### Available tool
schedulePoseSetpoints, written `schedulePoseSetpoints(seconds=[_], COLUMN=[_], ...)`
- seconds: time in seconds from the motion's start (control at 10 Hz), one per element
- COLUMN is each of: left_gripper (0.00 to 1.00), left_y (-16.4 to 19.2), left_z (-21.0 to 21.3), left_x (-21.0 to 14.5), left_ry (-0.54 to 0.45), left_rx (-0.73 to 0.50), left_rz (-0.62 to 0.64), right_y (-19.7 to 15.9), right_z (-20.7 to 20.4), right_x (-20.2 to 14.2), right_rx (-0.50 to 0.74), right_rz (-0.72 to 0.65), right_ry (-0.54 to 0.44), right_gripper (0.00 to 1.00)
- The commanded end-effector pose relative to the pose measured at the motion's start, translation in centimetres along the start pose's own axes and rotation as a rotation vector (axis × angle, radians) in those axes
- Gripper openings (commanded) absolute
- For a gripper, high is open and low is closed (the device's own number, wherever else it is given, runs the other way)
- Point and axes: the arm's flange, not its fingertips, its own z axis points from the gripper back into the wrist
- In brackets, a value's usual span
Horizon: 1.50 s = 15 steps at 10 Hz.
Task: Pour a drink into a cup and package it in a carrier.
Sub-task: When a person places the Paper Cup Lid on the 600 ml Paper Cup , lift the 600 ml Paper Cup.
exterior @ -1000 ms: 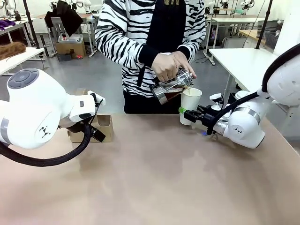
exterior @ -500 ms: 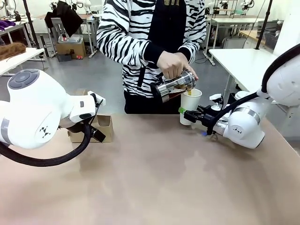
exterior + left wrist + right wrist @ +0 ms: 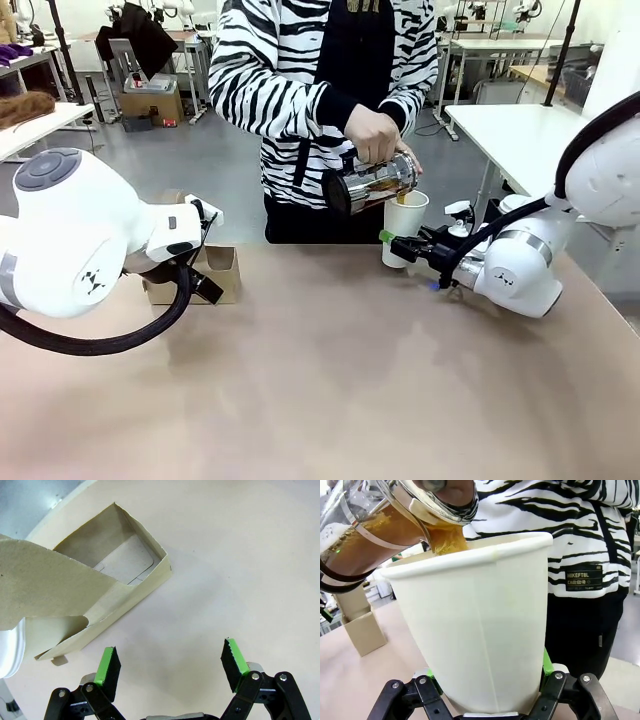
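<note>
A person in a zebra-striped top tilts a clear glass pot (image 3: 370,184) over a white paper cup (image 3: 405,226), and the dark brown drink (image 3: 445,537) streams from the pot's spout into the cup (image 3: 475,620). My right gripper (image 3: 398,243) is shut on the cup's lower part, its green pads against both sides. The brown cardboard carrier (image 3: 208,272) stands at the table's left, partly hidden behind my left arm. In the left wrist view the carrier (image 3: 105,587) lies up and left of my left gripper (image 3: 172,665), which is open with nothing between its fingers.
The person's hand (image 3: 373,133) grips the pot from above. The tan table (image 3: 330,380) stretches bare across the middle and front. Other white tables and chairs stand behind the person.
The person has kept the pot tipped, spout still over the cup. Both arms stay where they were.
</note>
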Motion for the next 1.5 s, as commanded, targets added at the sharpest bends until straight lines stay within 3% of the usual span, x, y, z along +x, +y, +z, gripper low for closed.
schedulePoseSetpoints(seconds=[0.0, 1.4], left_gripper=[1.0, 1.0], left_y=[-0.03, -0.03], left_z=[0.04, 0.04], left_x=[0.0, 0.0], left_ry=[-0.001, -0.001], left_rx=[-0.001, -0.001], left_rz=[0.0, 0.0], right_y=[0.04, 0.04], right_z=[-0.22, -0.22], right_x=[0.28, 0.28], right_rx=[-0.008, -0.008], right_rz=[-0.017, -0.017], right_ry=[0.014, 0.014], right_gripper=[0.81, 0.81])
